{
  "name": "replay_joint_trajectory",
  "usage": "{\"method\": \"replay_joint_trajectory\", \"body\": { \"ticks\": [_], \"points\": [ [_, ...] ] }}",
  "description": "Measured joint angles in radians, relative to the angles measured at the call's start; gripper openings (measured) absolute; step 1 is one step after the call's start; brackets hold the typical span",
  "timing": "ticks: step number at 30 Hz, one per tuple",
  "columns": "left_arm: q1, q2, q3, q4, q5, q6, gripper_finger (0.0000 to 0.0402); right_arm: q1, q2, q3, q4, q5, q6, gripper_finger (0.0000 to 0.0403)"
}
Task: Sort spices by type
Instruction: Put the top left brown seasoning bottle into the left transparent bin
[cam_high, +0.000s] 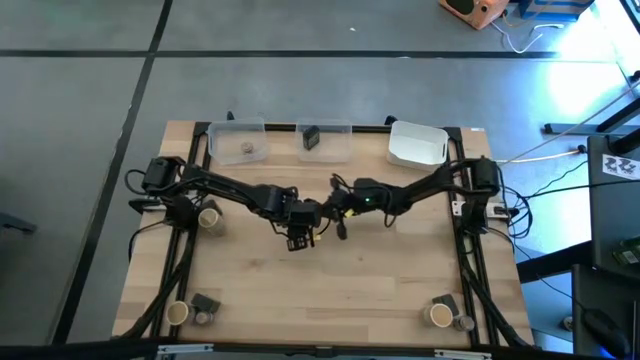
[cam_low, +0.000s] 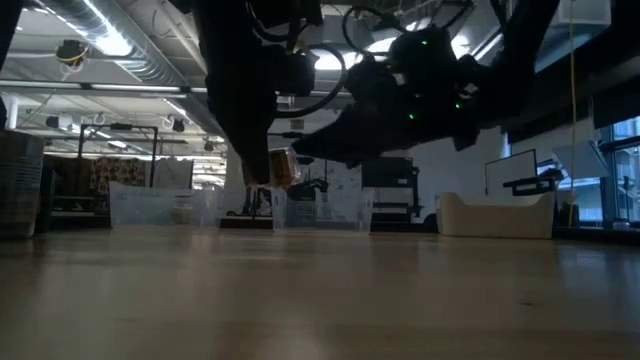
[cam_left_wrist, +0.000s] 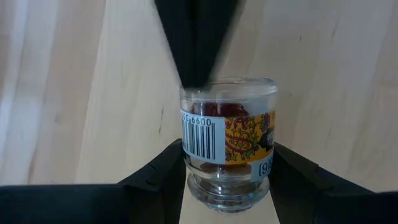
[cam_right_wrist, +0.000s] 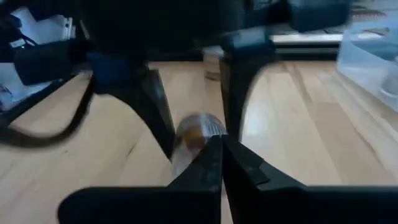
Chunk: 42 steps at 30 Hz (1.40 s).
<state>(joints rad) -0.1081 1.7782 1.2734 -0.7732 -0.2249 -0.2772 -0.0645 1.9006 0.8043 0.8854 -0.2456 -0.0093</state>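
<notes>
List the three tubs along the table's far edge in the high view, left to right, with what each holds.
Clear tub with a round jar → clear tub with a dark block → white tub, nothing visible inside.

Three tubs (cam_high: 325, 141) line the worktop (cam_high: 370, 280) far edge. Spice containers (cam_high: 192, 310) sit at both near corners; one cylinder (cam_high: 209, 217) stands near the left edge.

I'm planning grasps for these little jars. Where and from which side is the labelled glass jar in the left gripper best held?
Grip the round body at the label band, fingers on opposite sides. The left gripper already holds the jar this way: the straight labelled wall gives the dark fingers flat contact, while the rounded glass end below offers less purchase. The right gripper sits shut nearby.
</notes>
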Motion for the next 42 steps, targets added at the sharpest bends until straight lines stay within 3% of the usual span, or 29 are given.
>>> {"method": "replay_joint_trajectory", "body": {
  "ticks": [8, 13, 23, 33, 42],
  "points": [
    [0.0, 0.0, 0.0, -0.001, -0.007, -0.002, 0.0168, 0.028, 0.009, 0.045, -0.007, -0.006, -0.048, 0.0006],
    [-0.001, 0.0, -0.001, -0.003, -0.007, -0.003, 0.0168, 0.026, 0.007, 0.053, -0.107, 0.067, -0.063, 0.0009],
    [-0.003, 0.0, -0.002, -0.011, -0.01, -0.003, 0.0168, 0.026, 0.007, 0.053, -0.18, 0.083, -0.076, 0.0008],
    [0.0, -0.004, -0.002, 0.002, -0.015, -0.001, 0.0168, 0.026, 0.1, 0.049, -0.147, 0.104, -0.057, 0.0008],
    [0.002, -0.005, -0.015, 0.0, -0.016, -0.006, 0.0168, 0.025, 0.105, 0.05, -0.163, 0.133, -0.048, 0.001]
  ]
}}
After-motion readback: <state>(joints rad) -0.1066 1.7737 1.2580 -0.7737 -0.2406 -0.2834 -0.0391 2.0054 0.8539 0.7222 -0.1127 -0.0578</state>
